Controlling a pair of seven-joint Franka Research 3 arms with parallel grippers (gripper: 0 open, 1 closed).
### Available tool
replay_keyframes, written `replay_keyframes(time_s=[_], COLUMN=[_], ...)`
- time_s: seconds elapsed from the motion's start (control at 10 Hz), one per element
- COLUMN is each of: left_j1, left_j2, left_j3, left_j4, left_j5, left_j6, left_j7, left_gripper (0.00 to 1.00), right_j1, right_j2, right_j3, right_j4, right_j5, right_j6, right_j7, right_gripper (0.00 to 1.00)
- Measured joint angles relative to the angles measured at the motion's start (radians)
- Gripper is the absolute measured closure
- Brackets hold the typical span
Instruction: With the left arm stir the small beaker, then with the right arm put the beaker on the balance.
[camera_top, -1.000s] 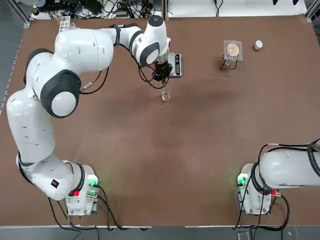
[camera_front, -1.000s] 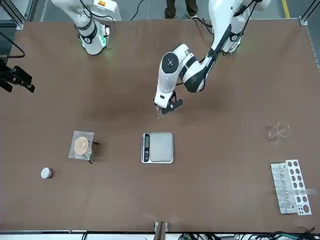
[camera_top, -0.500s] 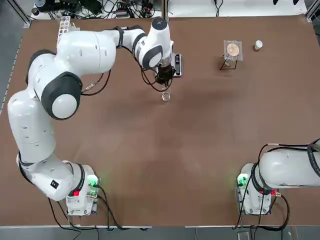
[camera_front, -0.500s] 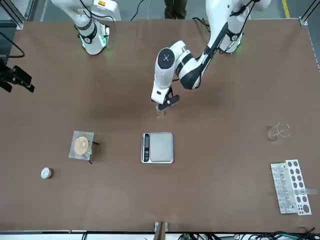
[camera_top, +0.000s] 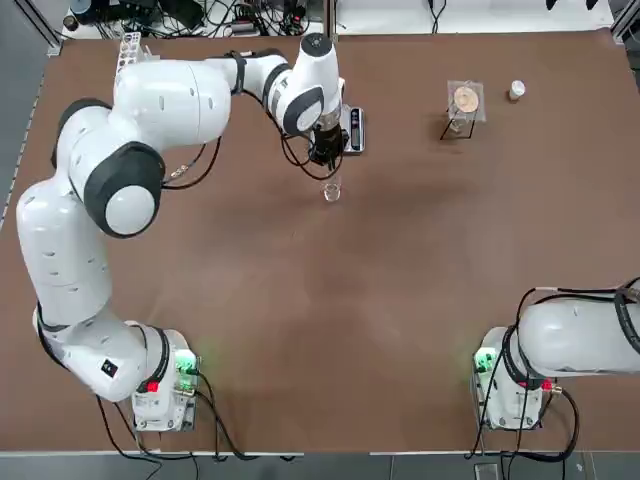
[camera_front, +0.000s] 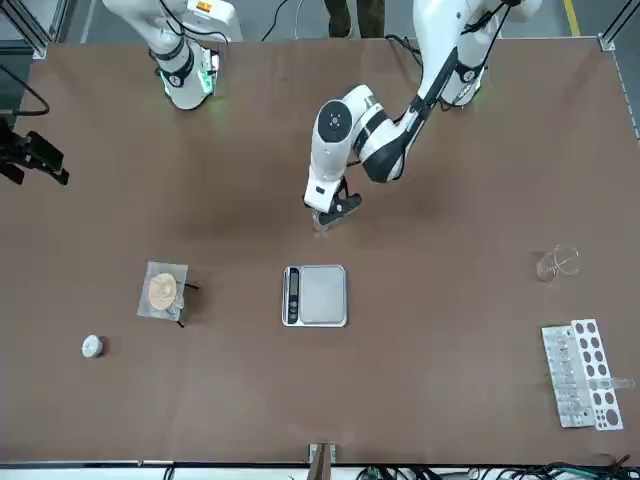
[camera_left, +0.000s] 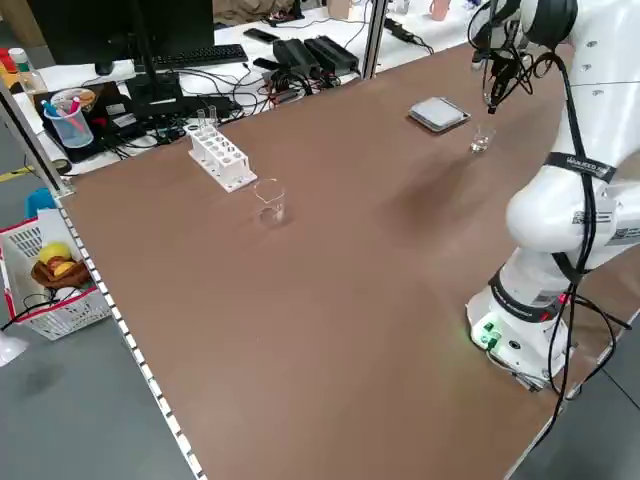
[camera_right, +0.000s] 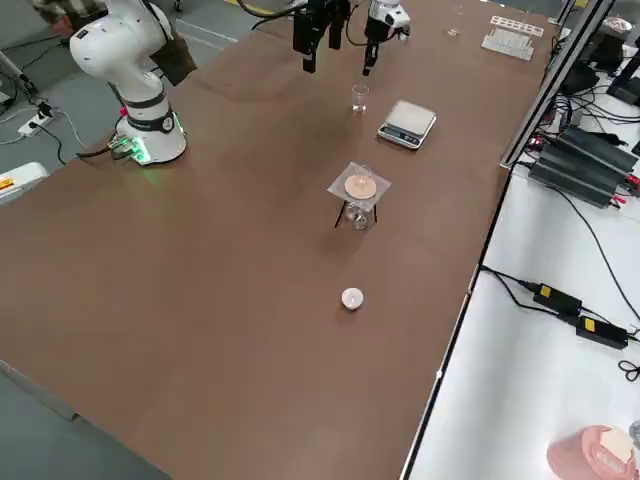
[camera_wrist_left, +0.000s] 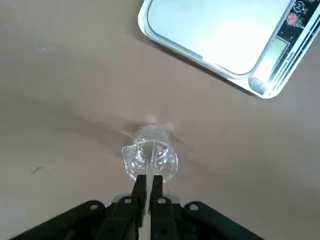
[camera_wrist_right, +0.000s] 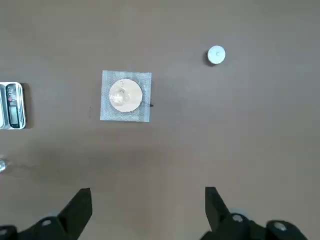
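Note:
The small beaker (camera_top: 331, 190) (camera_wrist_left: 150, 157) stands upright on the brown table, a short way on the robot's side of the balance (camera_top: 350, 128) (camera_front: 318, 296). My left gripper (camera_top: 325, 160) (camera_wrist_left: 148, 186) hangs directly above the beaker, shut on a thin clear rod whose lower end reaches down into the glass. The balance's silvery plate (camera_wrist_left: 220, 35) is bare. My right gripper (camera_wrist_right: 147, 200) is open and holds nothing, high above the table's right part; the right arm (camera_top: 580, 340) is folded back near its base.
A square wire gauze on a small tripod (camera_top: 465, 100) and a small white cap (camera_top: 516, 90) sit at the far right. A larger glass beaker (camera_front: 557, 263) and a white test tube rack (camera_front: 580, 372) are at the far left.
The left gripper has shifted a little over the small beaker with the rod in it, first toward the robot's side, then slightly back. The beaker and right arm have not moved.

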Motion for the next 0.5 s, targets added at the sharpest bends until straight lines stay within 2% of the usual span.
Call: replay_keyframes(time_s=[0.5], left_j1=[-0.009], left_j2=[0.004], left_j3=[-0.003], left_j4=[0.003], left_j5=[0.0], left_j6=[-0.032], left_j7=[0.0], left_gripper=[0.93], right_j1=[-0.001], right_j2=[0.0], right_j3=[0.0], right_j4=[0.0], right_j5=[0.0], right_j6=[-0.001], right_j7=[0.0], right_gripper=[0.0])
